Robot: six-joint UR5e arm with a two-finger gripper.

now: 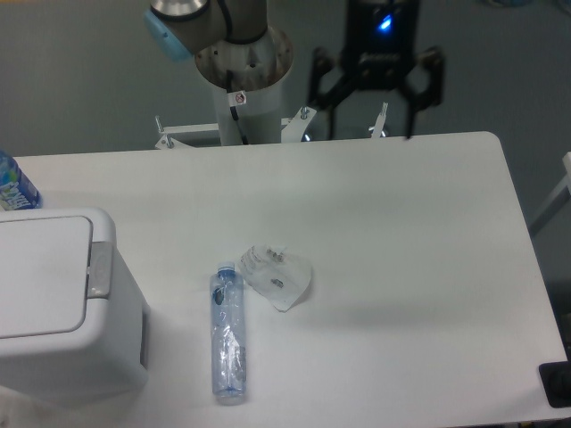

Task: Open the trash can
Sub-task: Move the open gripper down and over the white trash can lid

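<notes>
The end effector (373, 89) hangs above the worktop's (401, 267) far edge, fingers apart and empty. The trash can (62, 308), lid down, sits at the near left corner, well apart from it, latch strip (100, 269) on its right side

One trash can (53, 303), two bottles (228, 334) (13, 185), one crumpled clear plastic piece (278, 276), one table (401, 232).

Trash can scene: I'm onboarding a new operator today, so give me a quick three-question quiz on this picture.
1. True or false: the lid of the trash can is shut.
2. How does the clear bottle rest?
A) upright
B) on its side
C) inside the bin
3. Fill in: the gripper, jaws apart, hangs over the table's ____ edge.

Key: 1 true; 2 B; 3 far. Nothing is held. The grey latch strip faces the bottle.
</notes>
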